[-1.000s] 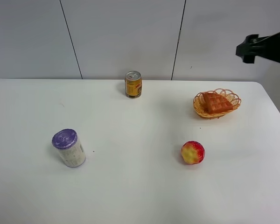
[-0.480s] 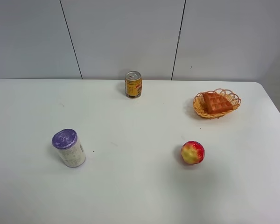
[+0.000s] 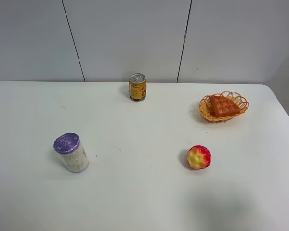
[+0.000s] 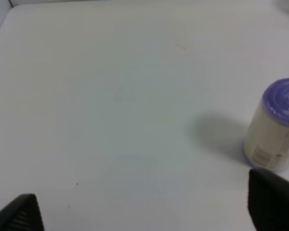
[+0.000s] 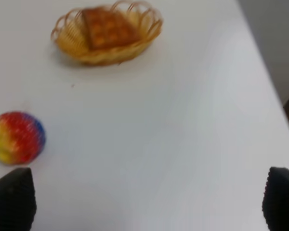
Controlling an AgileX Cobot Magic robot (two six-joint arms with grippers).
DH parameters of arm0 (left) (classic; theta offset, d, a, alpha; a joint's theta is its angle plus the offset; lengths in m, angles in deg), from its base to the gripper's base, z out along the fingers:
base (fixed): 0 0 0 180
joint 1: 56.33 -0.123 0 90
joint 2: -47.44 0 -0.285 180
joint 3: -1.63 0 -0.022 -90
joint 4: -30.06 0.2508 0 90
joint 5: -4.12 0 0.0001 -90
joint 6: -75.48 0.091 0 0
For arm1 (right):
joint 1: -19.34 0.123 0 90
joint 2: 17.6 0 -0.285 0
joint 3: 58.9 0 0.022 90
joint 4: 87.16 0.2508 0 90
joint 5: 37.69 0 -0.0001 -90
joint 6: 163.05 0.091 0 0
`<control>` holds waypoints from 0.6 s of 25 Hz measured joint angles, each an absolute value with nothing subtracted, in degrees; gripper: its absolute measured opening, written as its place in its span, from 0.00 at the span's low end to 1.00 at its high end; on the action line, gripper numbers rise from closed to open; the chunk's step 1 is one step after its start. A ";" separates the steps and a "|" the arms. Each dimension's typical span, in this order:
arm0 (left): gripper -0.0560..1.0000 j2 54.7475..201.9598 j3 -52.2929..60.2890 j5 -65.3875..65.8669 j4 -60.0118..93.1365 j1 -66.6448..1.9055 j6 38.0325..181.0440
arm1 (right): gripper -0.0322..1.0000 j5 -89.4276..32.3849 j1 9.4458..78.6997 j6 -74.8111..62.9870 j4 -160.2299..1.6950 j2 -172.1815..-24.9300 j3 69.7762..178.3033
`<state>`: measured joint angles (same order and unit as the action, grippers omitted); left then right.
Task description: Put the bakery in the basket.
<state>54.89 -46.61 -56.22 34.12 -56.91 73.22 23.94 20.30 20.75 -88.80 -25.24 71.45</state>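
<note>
Basket (image 3: 224, 107) sits at far right of table (image 3: 144, 192), near back edge. Waffle (image 3: 224, 105) lies flat inside it, grid face up, resting on the weave and within the looped rim. Right wrist view confirms: waffle (image 5: 108, 27) in basket (image 5: 106, 50), slightly off-centre toward one end. Nothing else in basket.

Other items: red-yellow fruit (image 3: 199, 157) on table nearer the front than the basket, well apart from it; also seen in right wrist view (image 5: 16, 137). Drink can (image 3: 137, 87) upright at back centre, by the wall. White jar w/ purple lid (image 3: 71, 152) upright at left; left wrist view shows it (image 4: 275, 126) just beside one fingertip. No item touches another; approach to basket unobstructed.

Grippers: left gripper (image 4: 144, 211) wide open, fingertips at opposite edges of its view, holding nothing. Right gripper (image 5: 144, 202) likewise wide open, empty, over bare table w/ fruit near one fingertip. Neither arm visible in high view.

Vs 1 s ago: dark arm seen then at upper right of high view is gone. Objects unmoved.
</note>
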 joint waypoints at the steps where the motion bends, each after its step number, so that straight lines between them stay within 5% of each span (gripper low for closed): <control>1: 0.85 54.89 -46.61 -56.22 34.12 -56.91 73.22 | 0.93 23.90 20.30 20.23 -88.19 -25.24 71.41; 15: 0.85 54.89 -46.61 -56.22 34.12 -56.91 73.22 | 0.92 22.92 20.30 19.04 -87.49 -25.24 71.27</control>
